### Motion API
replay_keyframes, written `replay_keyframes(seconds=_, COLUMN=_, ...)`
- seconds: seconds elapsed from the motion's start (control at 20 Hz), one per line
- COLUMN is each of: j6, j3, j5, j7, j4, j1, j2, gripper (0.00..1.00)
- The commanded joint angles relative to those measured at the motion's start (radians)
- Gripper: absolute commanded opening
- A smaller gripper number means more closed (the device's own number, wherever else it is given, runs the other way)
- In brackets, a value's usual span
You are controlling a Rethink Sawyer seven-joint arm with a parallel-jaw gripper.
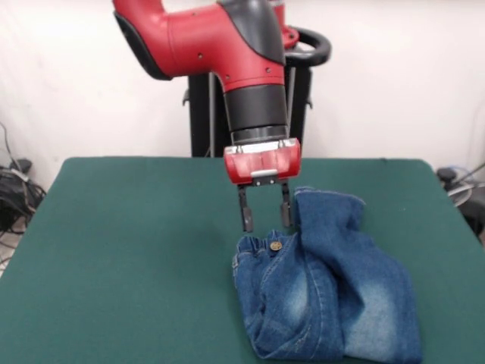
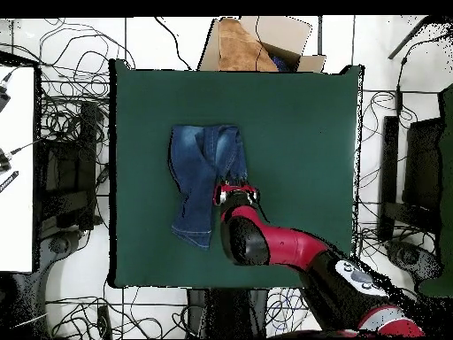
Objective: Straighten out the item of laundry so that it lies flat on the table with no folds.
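- Jeans (image 1: pixel 326 292) lie bunched on the green tabletop (image 1: pixel 129 250), near its front edge in the front view and off to that picture's right; most of the felt around them is bare.
- One leg is folded over the body of the garment, its hem (image 1: pixel 330 201) pointing up toward the far side, so the denim sits in doubled layers, not flat.
- The gathered waistband with its metal button (image 1: pixel 276 246) faces the arm, just below the fingertips.
- The red tool (image 1: pixel 265 222) hangs at a slant over the waistband's far edge, its two dark fingers (image 1: pixel 245 212) spread apart with nothing between them; they look just above or barely at the cloth, and I cannot tell whether they touch.
- Judging by that stance, it is lined up to pinch the waistband or the edge of the folded leg, the handiest hold for pulling the fold open.
- In the overhead view the arm (image 2: pixel 292 243) covers part of the garment, so the fold line there is hidden.
- Flattening looks largely undone: the leg must be drawn out and the wrinkles spread.
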State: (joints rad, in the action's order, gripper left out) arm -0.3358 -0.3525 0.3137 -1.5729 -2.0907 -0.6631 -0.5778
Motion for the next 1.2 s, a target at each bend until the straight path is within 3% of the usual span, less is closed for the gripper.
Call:
replay_keyframes(seconds=0.05, j6=0.017, j3=-0.057, j5=0.088, j7=-0.124, j4=0.124, j1=-0.028, j2=0.095, gripper=1.0)
replay_keyframes(seconds=1.2, j6=0.096, j3=-0.1, j5=0.15, j7=-0.118, j4=0.191, j1=-0.065, j2=0.219, gripper=1.0)
